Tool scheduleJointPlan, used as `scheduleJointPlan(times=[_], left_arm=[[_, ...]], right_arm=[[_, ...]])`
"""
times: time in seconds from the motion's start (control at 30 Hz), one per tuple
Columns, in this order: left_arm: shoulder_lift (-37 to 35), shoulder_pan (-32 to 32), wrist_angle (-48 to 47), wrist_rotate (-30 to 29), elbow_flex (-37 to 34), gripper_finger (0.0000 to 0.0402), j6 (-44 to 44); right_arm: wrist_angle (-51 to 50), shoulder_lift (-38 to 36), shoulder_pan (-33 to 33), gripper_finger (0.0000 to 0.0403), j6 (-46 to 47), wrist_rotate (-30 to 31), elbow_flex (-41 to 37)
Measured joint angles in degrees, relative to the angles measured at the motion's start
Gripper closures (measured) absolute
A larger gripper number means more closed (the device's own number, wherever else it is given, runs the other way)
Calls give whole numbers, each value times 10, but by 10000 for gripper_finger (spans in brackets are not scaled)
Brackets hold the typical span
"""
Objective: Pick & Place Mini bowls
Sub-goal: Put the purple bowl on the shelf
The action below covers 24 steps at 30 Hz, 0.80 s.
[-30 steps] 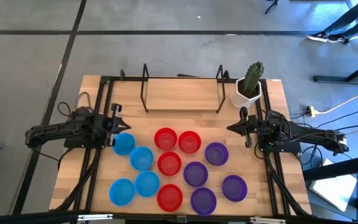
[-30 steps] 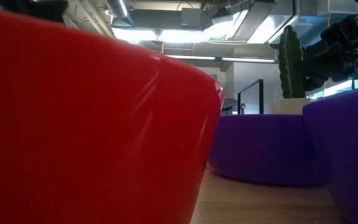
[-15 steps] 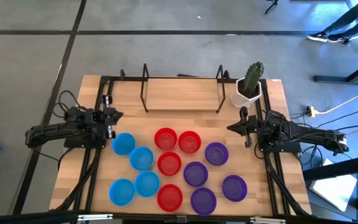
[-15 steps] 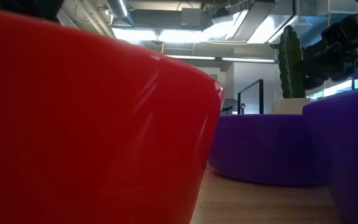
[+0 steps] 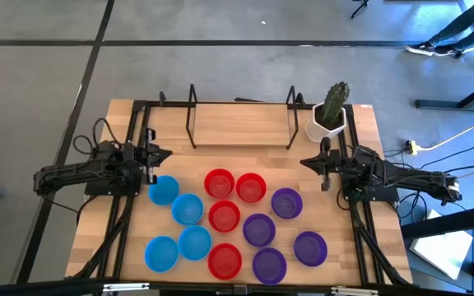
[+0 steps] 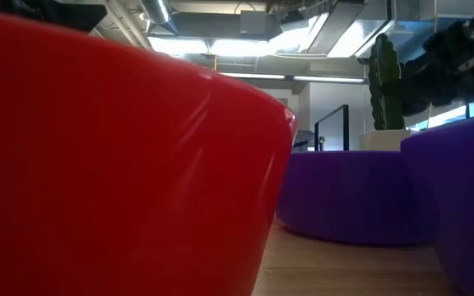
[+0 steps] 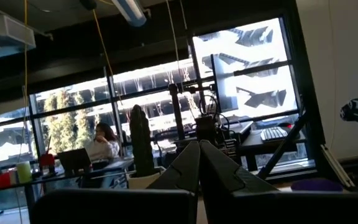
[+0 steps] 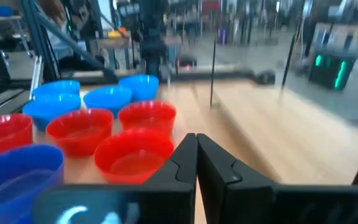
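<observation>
Looking straight down, the high view shows a wooden table [image 5: 237, 123] carrying 12 mini bowls [image 5: 220, 217] grouped on its near half: 4 blue on the left, 4 red in the middle, 4 purple on the right. All bowls sit upright on the wood, several touching at the rims. The left gripper [image 5: 164, 154] hangs at the left edge, just beside the farthest blue bowl [image 5: 164, 190], jaws clenched on nothing. The right gripper [image 5: 304, 162] hangs at the right edge, near the farthest purple bowl [image 5: 286, 202], jaws also clenched and empty. A white pot with a cactus [image 5: 331, 115] stands at the far right corner, beside a black wire rack [image 5: 241, 123].

Low view: 1 red bowl [image 6: 122, 164] fills the left of the frame, very close to the camera. 2 purple bowls [image 6: 348, 196] stand behind and to the right. The cactus rises behind them, with a dark arm [image 6: 447, 62] beside it.

Left wrist view: the 2 dark fingers [image 7: 185, 165] meet with no gap. The cactus and a strip of purple rim [image 7: 316, 184] show beyond. A person [image 7: 104, 142] sits at a desk in the room behind.

Right wrist view: the fingers [image 8: 182, 163] are pressed together. Red bowls and blue bowls lie ahead on the table.
</observation>
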Motion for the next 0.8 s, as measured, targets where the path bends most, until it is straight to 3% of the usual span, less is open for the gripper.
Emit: scheduleJointPlan(times=[0.1,0.2,0.37,0.6,0.8], left_arm=[[0,0,4,0,0,395,3],[0,0,4,0,0,396,4],[0,0,4,0,0,397,0],[0,0,3,0,0,396,0],[0,0,-8,0,0,396,-2]], right_arm=[[74,0,1,395,-8,-28,4],[71,9,14,395,-11,-87,47],[47,79,70,395,-28,-86,150],[-96,287,167,395,-84,11,366],[-364,483,213,394,-66,217,600]])
